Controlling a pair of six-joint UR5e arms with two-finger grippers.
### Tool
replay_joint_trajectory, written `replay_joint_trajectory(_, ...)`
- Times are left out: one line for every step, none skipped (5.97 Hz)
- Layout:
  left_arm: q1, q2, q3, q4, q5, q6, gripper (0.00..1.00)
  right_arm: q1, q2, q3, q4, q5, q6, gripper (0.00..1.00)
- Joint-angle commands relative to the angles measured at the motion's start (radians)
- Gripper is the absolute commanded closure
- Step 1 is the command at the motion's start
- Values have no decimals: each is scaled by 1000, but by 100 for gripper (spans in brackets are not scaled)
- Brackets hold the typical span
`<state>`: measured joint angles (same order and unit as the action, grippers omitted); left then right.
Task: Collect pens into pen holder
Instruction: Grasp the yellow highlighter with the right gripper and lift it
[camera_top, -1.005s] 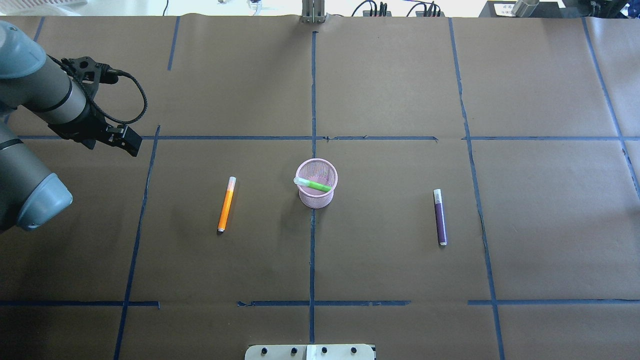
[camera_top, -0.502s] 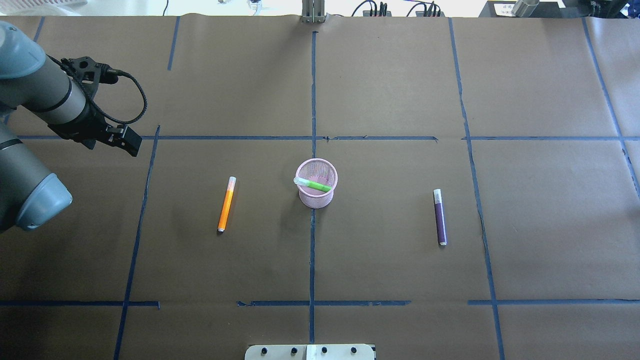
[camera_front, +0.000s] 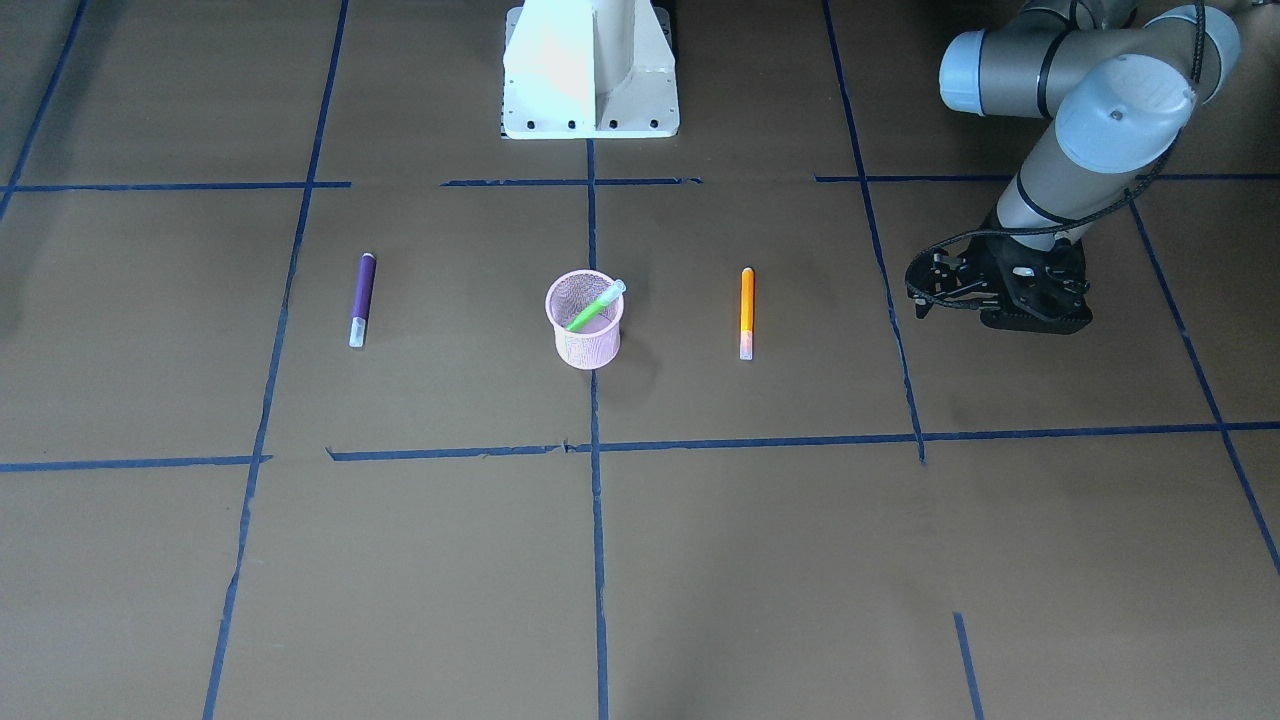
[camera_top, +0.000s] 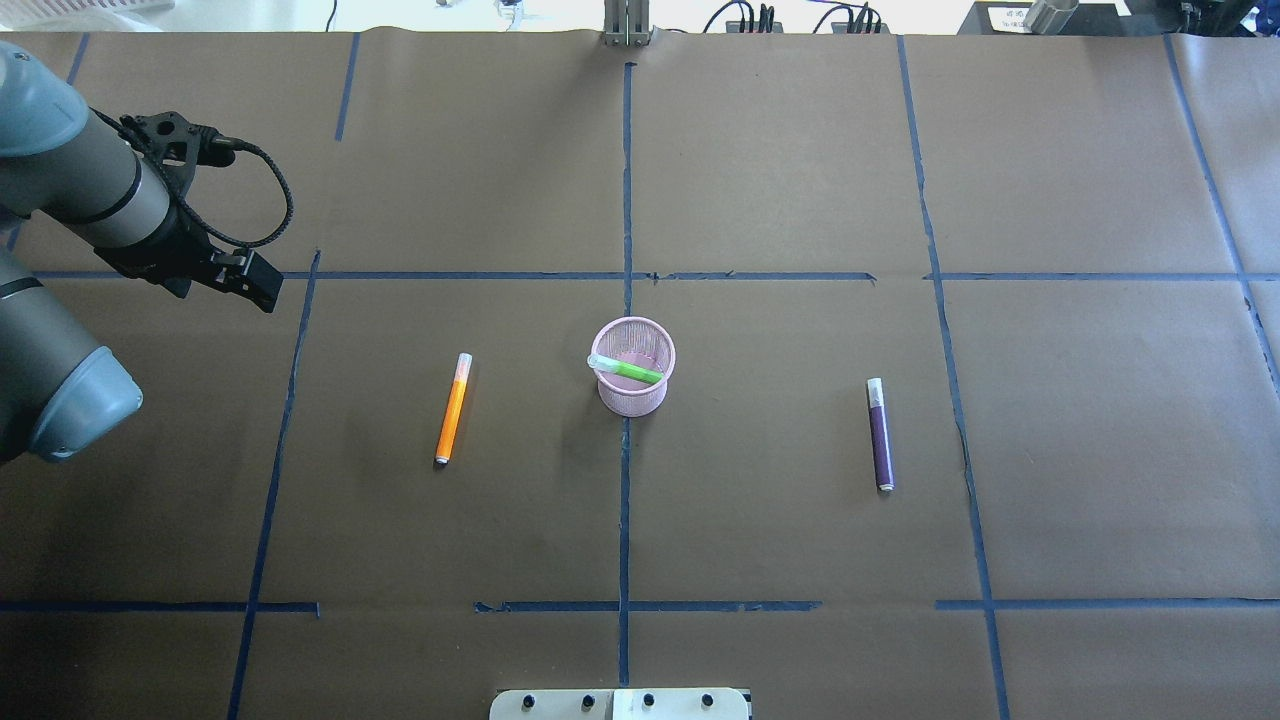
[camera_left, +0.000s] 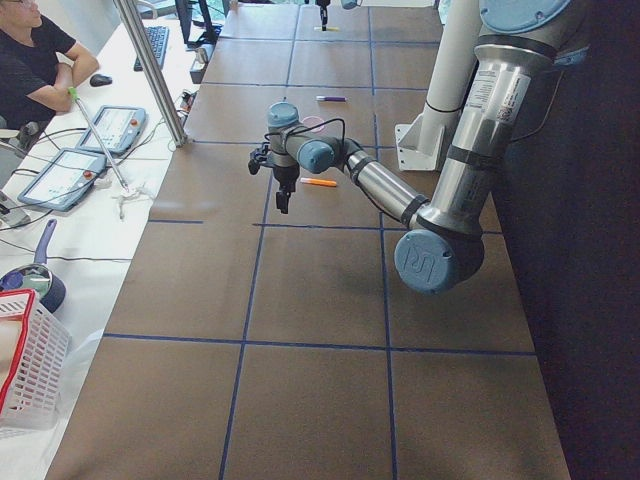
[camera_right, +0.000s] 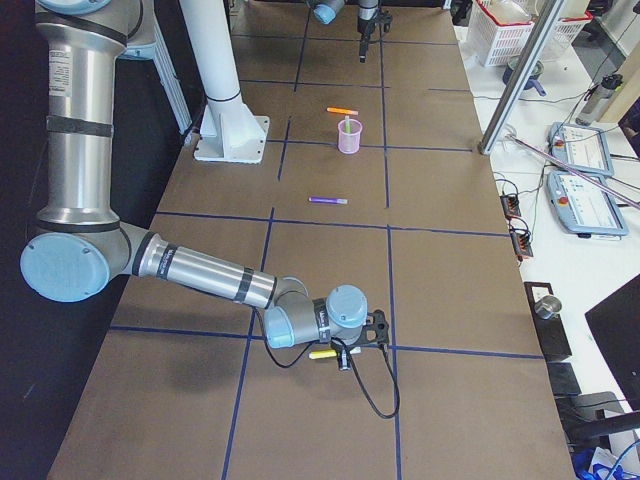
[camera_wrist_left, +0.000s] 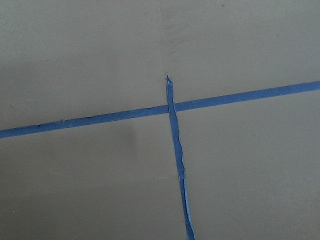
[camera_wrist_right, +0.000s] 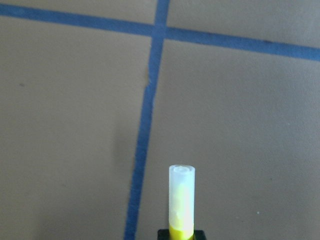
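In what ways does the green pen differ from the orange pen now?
The green pen has a green body; the orange pen an orange one. The green pen leans tilted inside the pen holder; the orange pen lies flat on the table, apart from the holder. Both are slim, with a pale cap end.

1. Yellow pen (camera_wrist_right: 181, 200) — body cut off by the right wrist view's bottom edge.
2. Green pen (camera_top: 635, 373): lower end hidden inside pen holder (camera_top: 630, 402).
3. Left gripper (camera_top: 265, 292) — how far the jaws are open can't be told.
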<state>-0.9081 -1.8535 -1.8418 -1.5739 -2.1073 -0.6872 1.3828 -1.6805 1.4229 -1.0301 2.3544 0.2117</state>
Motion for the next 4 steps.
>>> replay_joint_trajectory(1,16,3,-2,-5,0,1,-101,-10,155,129,-9,276,100)
replay_joint_trajectory(0,20,3,3,-13,0,1,-228,4,233,250,-73,566,100)
replay_joint_trajectory(1,22,7,5,-13,0,1,-329,5,340,254,-139,707,100)
replay_joint_trajectory(1,22,13,3,-14,0,1,-391,94,384,246,-153,833,100)
